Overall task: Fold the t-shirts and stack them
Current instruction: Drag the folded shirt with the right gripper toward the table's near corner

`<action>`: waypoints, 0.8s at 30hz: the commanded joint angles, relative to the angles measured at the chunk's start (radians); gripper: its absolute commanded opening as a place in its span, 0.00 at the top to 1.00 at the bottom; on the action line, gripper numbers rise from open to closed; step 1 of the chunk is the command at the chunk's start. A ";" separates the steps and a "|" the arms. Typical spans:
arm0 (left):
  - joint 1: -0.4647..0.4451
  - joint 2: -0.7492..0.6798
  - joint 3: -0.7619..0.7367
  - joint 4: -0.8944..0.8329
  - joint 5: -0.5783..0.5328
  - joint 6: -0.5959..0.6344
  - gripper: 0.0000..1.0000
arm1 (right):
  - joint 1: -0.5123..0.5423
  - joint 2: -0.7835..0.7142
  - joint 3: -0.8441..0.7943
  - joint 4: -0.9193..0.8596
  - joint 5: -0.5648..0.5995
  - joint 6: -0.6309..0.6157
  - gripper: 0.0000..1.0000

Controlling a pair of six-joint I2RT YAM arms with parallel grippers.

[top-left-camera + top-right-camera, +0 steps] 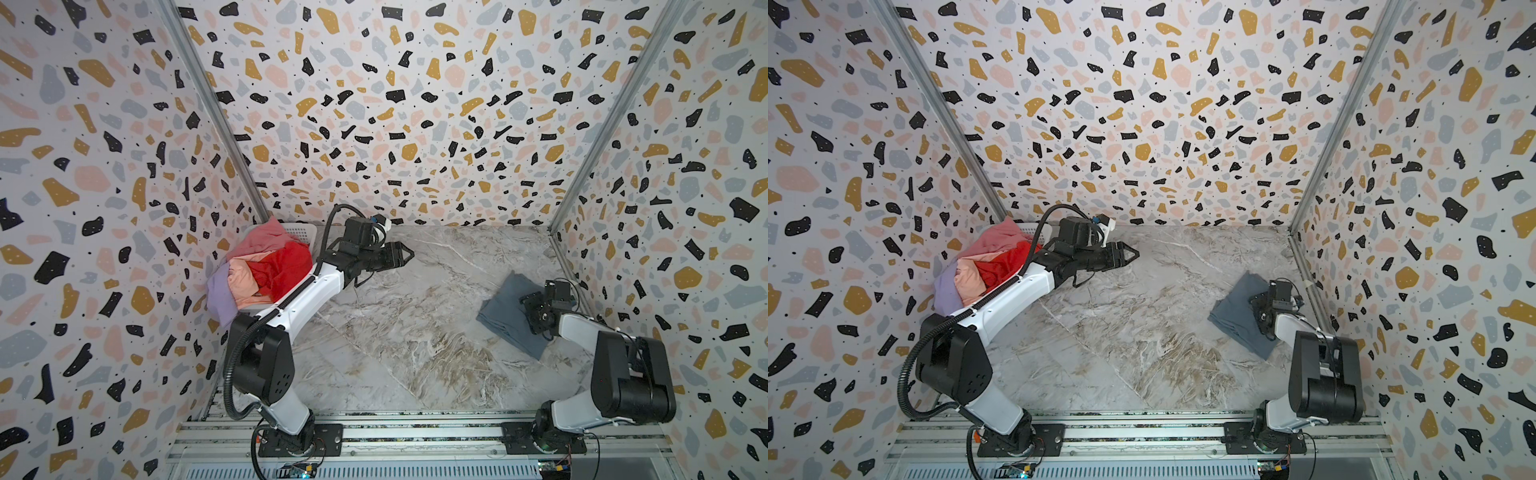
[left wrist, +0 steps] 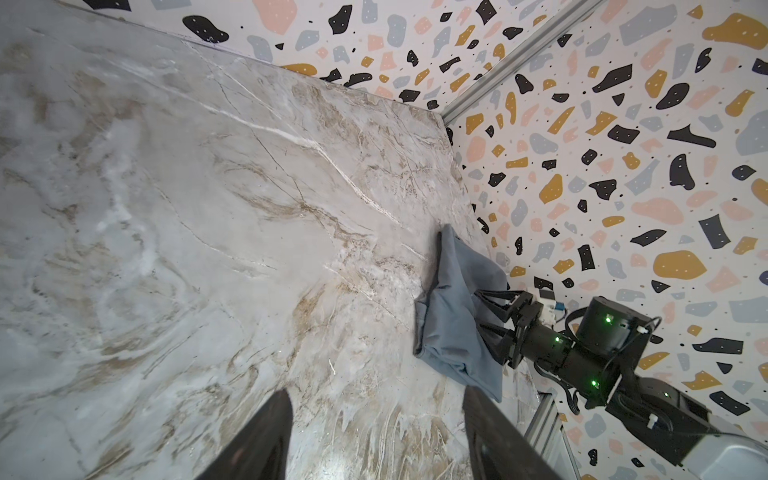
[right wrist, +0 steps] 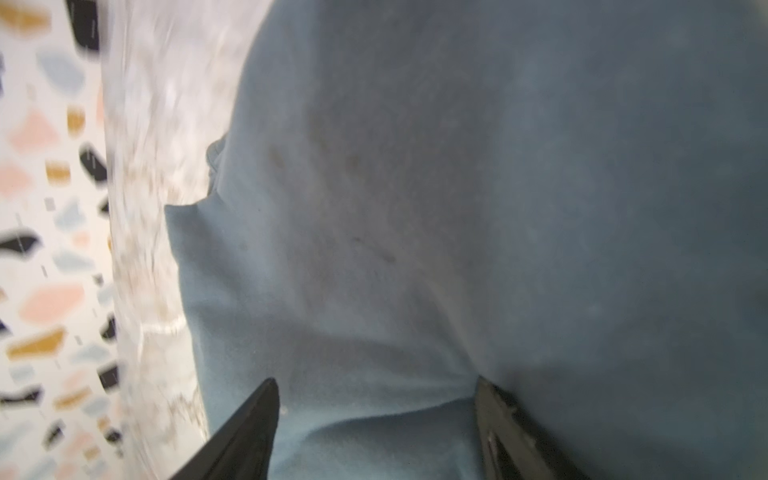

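Looking down in both top views, you work on a marble-patterned table [image 1: 415,365] closed in on three sides by terrazzo-print walls [image 1: 395,104]. An aluminium post [image 1: 212,104] runs up each far corner, and a slotted rail [image 1: 415,432] crosses the front where both arms are bolted. The middle and front of the table lie bare, so your open room is there. The far left corner is taken by a white basket [image 1: 301,230] set against the walls, and the right side runs straight into the wall. Heaped in and over that basket are the pink t-shirt [image 1: 266,241], the red t-shirt [image 1: 289,266], the peach t-shirt [image 1: 243,280] and the lavender t-shirt [image 1: 220,297]. All four are crumpled, and the lavender one hangs down the basket's near side. The grey-blue t-shirt [image 1: 505,311] lies on the table near the right wall, folded to a rough four-sided pad with soft creases and one corner pointing toward the rail. Your right gripper [image 3: 376,380] is down at its wall-side edge, jaws wide, with the cloth lying between the fingertips. Your left gripper [image 2: 376,390] hangs over bare marble toward the far wall, to the right of the basket, jaws apart and empty.
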 commanded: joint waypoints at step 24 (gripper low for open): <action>0.003 -0.034 -0.017 0.011 0.026 0.026 0.34 | -0.247 -0.405 0.064 -0.641 0.070 -0.078 0.21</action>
